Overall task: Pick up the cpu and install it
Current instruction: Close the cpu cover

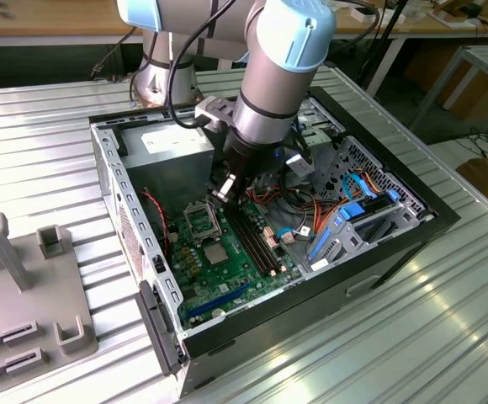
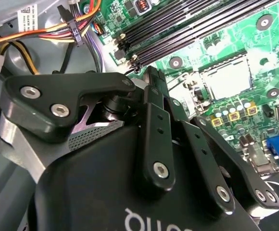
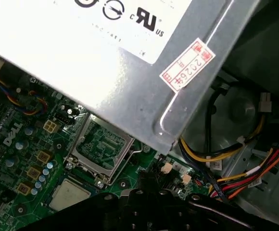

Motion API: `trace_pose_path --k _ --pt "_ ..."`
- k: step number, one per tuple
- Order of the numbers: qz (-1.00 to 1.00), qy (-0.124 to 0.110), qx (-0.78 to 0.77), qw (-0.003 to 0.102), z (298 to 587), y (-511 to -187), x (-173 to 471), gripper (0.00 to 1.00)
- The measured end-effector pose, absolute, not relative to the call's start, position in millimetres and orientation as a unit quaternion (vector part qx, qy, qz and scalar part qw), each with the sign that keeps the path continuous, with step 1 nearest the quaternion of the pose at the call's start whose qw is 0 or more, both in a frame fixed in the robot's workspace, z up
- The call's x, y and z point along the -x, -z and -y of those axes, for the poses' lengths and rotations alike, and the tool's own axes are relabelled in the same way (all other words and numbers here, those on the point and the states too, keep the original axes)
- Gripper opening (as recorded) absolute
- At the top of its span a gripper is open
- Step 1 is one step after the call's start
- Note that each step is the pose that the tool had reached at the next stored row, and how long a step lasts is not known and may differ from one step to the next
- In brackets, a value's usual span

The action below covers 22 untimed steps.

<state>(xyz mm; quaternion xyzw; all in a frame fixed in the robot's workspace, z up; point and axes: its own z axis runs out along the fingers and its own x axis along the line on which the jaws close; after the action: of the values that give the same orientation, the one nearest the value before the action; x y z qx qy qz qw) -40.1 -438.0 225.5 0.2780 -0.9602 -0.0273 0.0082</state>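
The cpu (image 1: 216,252) is a small flat square with a dull grey centre and a darker border. It lies on the green motherboard (image 1: 242,271), just in front of the empty socket (image 1: 200,220). In the first wrist view the cpu (image 3: 69,195) sits beside the metal-framed socket (image 3: 99,146). In the second wrist view the socket (image 2: 228,77) lies beyond my gripper (image 2: 149,77). My gripper (image 1: 225,192) hangs inside the open computer case, above the board between the socket and the long black memory slots (image 1: 257,240). It is a little behind the cpu and apart from it.
The grey power-supply box (image 1: 164,147) stands close to the left of the gripper, and its labelled face (image 3: 130,72) looms near. Bundled coloured cables (image 1: 307,215) and blue drive brackets (image 1: 353,215) fill the case at the exterior view's right. A grey fixture plate (image 1: 25,286) lies outside the case at that view's left.
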Motion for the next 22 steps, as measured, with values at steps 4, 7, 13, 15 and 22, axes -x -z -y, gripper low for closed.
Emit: trace_pose_path --k 4,7,13,15,22 --pt "0.956 0.028 -0.291 0.008 437.2 -224.4 40.2 0.11" --pt "0.95 0.028 -0.311 0.009 436.8 -224.2 40.1 0.11" --pt "0.948 0.028 -0.317 0.009 427.6 -223.3 39.8 0.11" --pt "0.943 0.028 -0.332 0.009 427.4 -222.9 39.9 0.11" --pt "0.94 0.031 -0.339 0.008 425.3 -219.9 39.8 0.11"
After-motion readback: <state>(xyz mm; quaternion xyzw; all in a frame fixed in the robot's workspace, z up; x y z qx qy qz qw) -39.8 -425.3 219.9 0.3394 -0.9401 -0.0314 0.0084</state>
